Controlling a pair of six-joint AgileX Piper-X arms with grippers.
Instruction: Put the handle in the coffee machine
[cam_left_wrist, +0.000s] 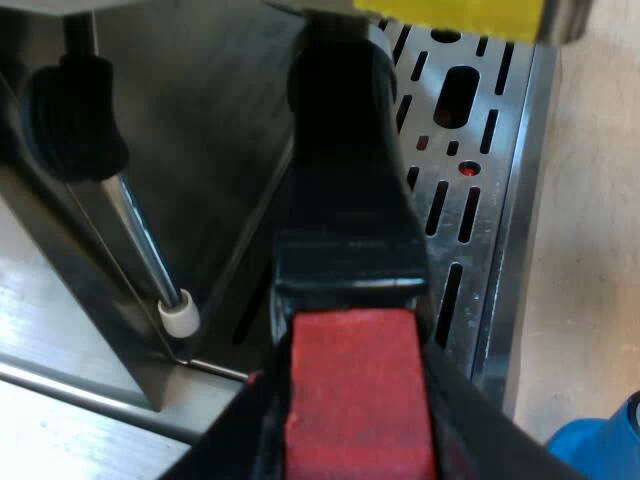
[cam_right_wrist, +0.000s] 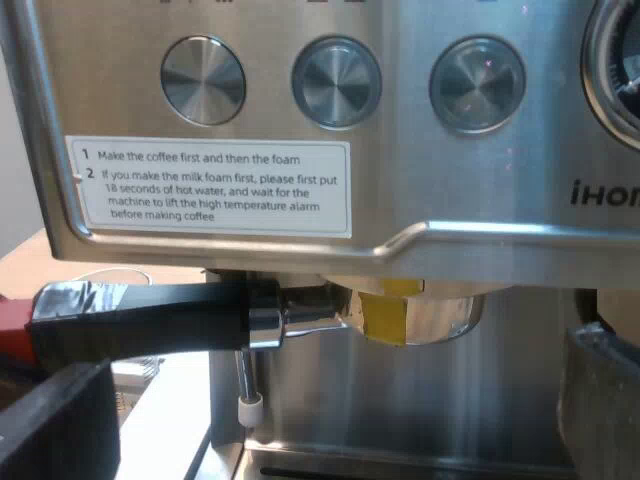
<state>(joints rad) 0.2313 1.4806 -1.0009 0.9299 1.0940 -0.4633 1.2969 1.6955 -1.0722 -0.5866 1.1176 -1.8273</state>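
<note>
Handle (cam_left_wrist: 345, 180) of the metal holder: in the left wrist view it runs from the left gripper (cam_left_wrist: 357, 425) up to the front of the espresso machine (cam_left_wrist: 190, 130), above the slotted drip tray (cam_left_wrist: 500, 200). Left gripper jaws: clamped on the red end (cam_left_wrist: 360, 390) of the handle, with one black finger (cam_left_wrist: 225, 445) against each side. This view also shows the steam wand (cam_left_wrist: 150, 250) with its white tip hanging beside the handle, a black knob (cam_left_wrist: 75, 120) higher on the wand, a strip of yellow tape (cam_left_wrist: 460, 15) at the far end of the holder, and a blue object (cam_left_wrist: 610, 445) near the tray; what it is cannot be told. The right wrist view supplies what the left one lacks: the holder (cam_right_wrist: 430, 310) sits up in the mount under the front panel (cam_right_wrist: 470, 200), tape facing outward, with the handle level and pointing sideways. Above it are three round buttons (cam_right_wrist: 337, 82), a printed instruction label (cam_right_wrist: 210, 187) and part of a gauge (cam_right_wrist: 622, 60). Right gripper (cam_right_wrist: 330, 420): jaws apart, holding nothing, facing the machine's front below the holder and not touching it.
</note>
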